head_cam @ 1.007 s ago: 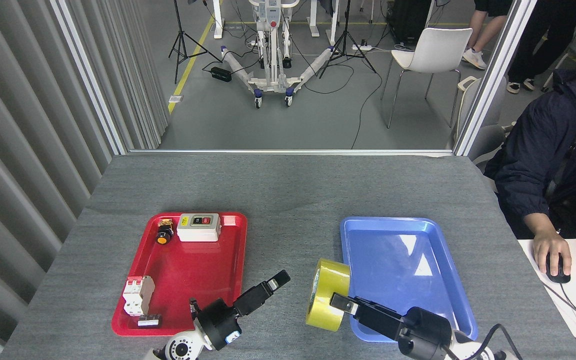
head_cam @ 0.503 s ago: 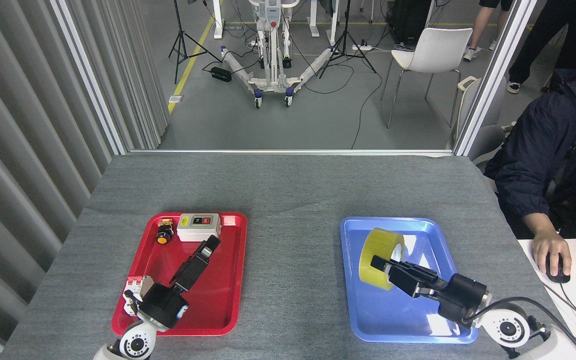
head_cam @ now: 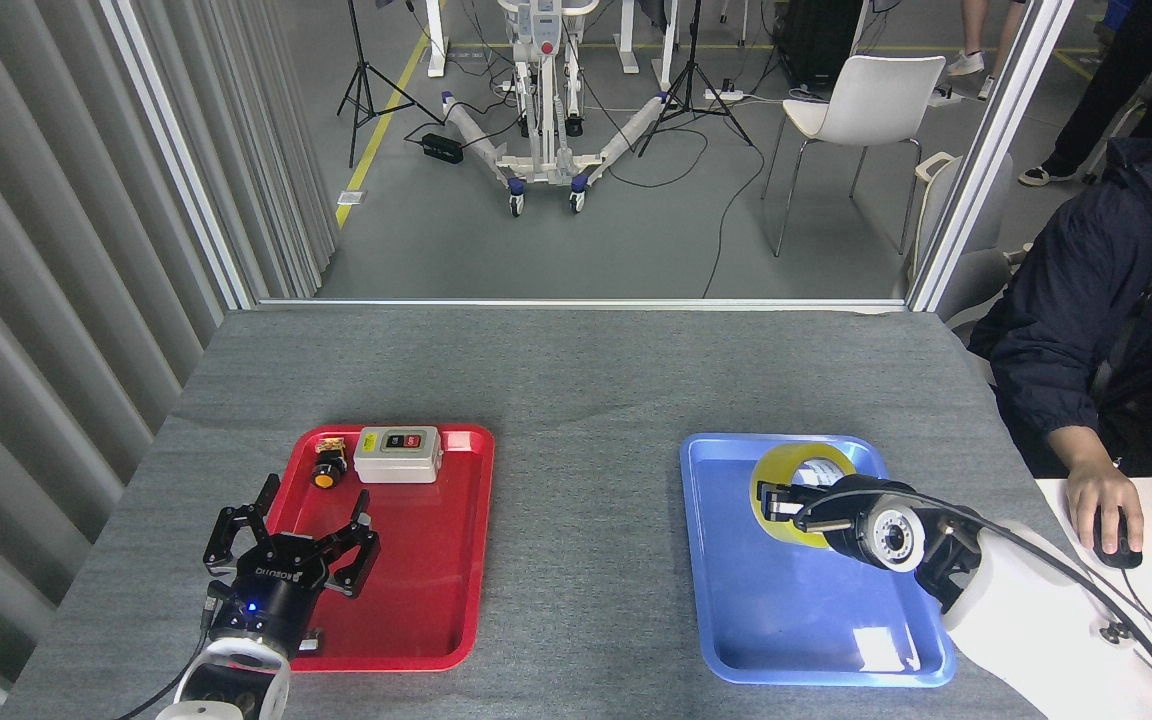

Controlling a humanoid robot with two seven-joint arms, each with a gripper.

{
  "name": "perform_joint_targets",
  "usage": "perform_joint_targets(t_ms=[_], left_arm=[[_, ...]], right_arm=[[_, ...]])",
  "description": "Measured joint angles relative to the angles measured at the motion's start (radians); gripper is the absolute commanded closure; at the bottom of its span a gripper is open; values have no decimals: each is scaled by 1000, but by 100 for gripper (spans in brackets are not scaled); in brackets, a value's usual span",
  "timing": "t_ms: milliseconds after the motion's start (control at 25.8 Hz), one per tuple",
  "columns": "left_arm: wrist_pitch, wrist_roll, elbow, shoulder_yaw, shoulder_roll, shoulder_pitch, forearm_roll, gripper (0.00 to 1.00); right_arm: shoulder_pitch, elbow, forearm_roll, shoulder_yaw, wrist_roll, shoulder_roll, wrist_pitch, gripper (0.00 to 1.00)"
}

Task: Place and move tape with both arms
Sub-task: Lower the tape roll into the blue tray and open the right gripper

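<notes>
Now right claw (head_cam: 771, 497) seemingly pinches tape (head_cam: 802, 480) nr blue tray (head_cam: 736, 620) far edge; left claw (head_cam: 296, 525) spread.

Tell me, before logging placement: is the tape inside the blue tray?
Inside: the tape sits over the blue tray's far end, right gripper at it.

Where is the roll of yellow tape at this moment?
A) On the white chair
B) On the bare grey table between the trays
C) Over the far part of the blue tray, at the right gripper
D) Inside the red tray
C: the yellow tape sits at the right gripper, within the far part of the blue tray.
</notes>
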Motion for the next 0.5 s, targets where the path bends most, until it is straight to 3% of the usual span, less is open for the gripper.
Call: perform_joint_targets(t_ms=[232, 503], left_arm=[[0, -160, -7, 2, 9, 11, 96, 0], [-24, -175, -16, 11, 38, 11, 179, 0]], right_arm=[[-126, 115, -14, 111, 149, 22, 152, 74], [-259, 325, -143, 251, 170, 88, 166, 74]])
